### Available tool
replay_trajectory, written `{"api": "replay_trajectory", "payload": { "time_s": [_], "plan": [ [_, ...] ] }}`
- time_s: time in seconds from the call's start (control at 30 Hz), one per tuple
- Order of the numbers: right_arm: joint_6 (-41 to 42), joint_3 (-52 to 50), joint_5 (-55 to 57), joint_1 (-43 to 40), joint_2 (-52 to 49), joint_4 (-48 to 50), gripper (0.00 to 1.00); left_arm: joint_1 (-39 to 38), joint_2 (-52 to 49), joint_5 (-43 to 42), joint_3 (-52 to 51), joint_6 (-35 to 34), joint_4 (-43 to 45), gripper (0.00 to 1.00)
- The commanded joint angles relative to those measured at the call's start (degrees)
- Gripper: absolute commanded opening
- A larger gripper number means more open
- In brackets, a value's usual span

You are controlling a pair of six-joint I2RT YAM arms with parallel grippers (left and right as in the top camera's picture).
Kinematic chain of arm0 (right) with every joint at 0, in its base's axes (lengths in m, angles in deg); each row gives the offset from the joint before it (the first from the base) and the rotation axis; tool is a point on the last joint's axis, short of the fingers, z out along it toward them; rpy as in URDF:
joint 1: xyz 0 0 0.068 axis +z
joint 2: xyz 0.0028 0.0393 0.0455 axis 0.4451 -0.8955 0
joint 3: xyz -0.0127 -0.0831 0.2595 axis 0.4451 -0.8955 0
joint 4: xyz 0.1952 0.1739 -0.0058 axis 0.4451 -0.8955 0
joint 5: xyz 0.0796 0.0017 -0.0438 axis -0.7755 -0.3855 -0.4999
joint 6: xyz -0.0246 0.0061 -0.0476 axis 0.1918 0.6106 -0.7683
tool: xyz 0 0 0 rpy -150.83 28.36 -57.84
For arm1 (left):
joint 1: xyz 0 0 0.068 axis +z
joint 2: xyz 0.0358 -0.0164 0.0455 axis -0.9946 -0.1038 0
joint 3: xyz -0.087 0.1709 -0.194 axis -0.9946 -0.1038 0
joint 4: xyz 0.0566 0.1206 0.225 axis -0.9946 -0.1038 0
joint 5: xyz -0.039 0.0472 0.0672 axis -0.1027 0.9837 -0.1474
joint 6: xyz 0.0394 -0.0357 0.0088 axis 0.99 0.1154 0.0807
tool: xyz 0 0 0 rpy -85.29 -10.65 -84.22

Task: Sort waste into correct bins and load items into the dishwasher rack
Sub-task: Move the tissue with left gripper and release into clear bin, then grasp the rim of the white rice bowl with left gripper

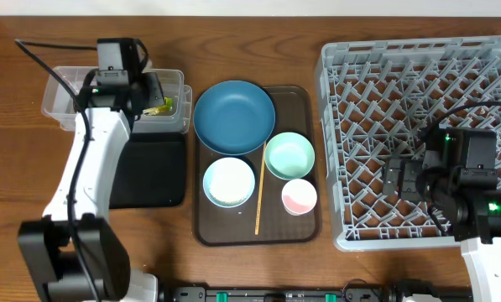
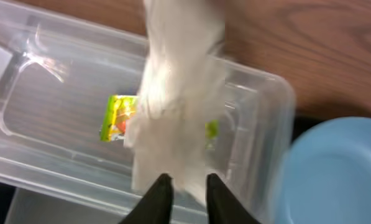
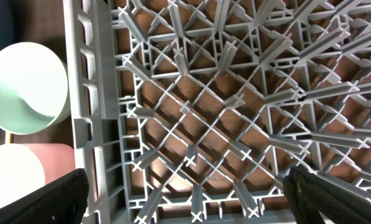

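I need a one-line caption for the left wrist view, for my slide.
Left gripper at a blurred white tissue over the clear tub, yellow-green wrapper already inside.

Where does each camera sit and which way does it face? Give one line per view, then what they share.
Overhead: fixed above the table, looking straight down on the brown tray, the rack, the left arm and the right arm.
Left wrist: on the left arm, looking down past the left gripper at a blurred tissue over the clear tub.
Right wrist: looks down into the rack between the right gripper's wide-apart fingers, mint-green bowl left.
Shared: overhead and left wrist show the tub; overhead and right wrist show the rack and bowl.
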Motion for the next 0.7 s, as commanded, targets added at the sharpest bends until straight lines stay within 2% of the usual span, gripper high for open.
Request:
{"api": "replay_trajectory", "payload": {
  "time_s": [0.0,0.03,0.1,0.3,0.4,0.53,0.67],
  "plan": [
    [-0.7,1.1,-0.2,0.6,0.3,-0.2,0.99,1.2,-1.3,0.2,0.3,-0.2,0.2,0.32],
    [-0.7,1.1,-0.2,0.6,0.3,-0.2,0.99,1.2,-1.1,-0.2,0.3,-0.2,0.0,0.41],
    [-0.7,1.1,-0.2,0.6,0.3,-0.1,0.99,1.1,-0.4,-1.9,0.3,-0.2,-0.9,0.45],
    [-0.7,1.1,-0.2,0.6,0.3,0.1,0.99,-2.6,2.9,-7.9,0.3,-0.2,-9.8,0.47],
    [-0.7,1.1,-0.2,0.6,0.3,0.0,0.99,-6.5,3.7,-7.9,0.3,-0.3,-15.9,0.49],
    [-0.7,1.1,-0.2,0.6,0.3,0.0,0.99,-13.3,3.6,-7.9,0.2,-4.1,-23.3,0.50],
    [-0.7,1.1,-0.2,0.6,0.3,0.0,0.99,-20.7,3.6,-7.9,-1.0,-5.7,-24.3,0.51]
  ]
}}
